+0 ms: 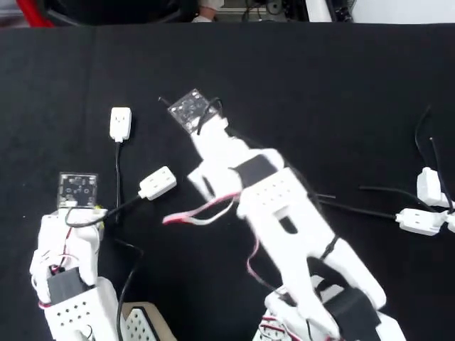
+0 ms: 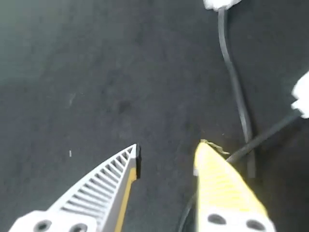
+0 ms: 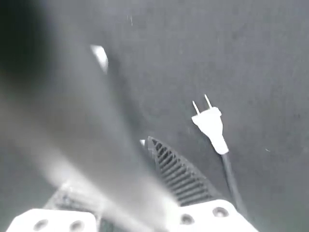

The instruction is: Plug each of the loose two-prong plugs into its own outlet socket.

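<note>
Low at the near left, left gripper (image 2: pixel 169 151) just above the matte black cloth (image 1: pixel 320 71), fingers set wide with nothing between: one white and ribbed, one yellow, both tapering to wedges. At the yellow tip, touching or barely off it, a thin round black cord (image 2: pixel 234 82). Probably a reason for the wide gap.

Just right of that, far socket (image 1: pixel 120 122) and near socket (image 1: pixel 157 183): white, blocky, smooth plastic. Laid apart on separate cords, one per plug by the look of it.

Mid-table, right arm (image 1: pixel 284 206) stretched diagonally over the cloth, seemingly to bring right gripper (image 3: pixel 130 145) to near socket. A plug (image 3: pixel 211 124), white, flat-bodied, two thin bright prongs, lying loose on the cloth near that gripper, untouched. Opening of that gripper: cannot tell.

At the far right edge, more white cord ends (image 1: pixel 419 222), too small to sort into plug or socket.
</note>
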Available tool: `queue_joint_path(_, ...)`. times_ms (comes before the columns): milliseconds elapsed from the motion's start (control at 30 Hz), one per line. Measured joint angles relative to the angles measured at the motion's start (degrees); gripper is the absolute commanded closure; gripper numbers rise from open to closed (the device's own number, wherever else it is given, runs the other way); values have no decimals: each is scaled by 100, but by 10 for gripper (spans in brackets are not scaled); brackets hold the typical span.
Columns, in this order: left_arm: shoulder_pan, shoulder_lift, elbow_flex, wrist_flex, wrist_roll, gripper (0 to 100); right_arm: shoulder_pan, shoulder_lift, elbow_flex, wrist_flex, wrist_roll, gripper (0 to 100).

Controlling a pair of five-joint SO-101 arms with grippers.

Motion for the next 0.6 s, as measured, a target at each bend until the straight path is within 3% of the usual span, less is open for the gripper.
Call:
queue_joint_path(67,-193,-44,0,0,211,963,-352,-62,220,-413,-211,986)
queue_joint_path(167,-527,-176,0,0,475,958,-738,-18,299,-800,-624,986)
queue_joint_path(367,-703,-211,105,0,527,957,-826,1090,9,-1257,-2092,986)
queue_joint_path(600,-703,-211,123,53,527,957,-826,2171,-730,-1152,-2330,986)
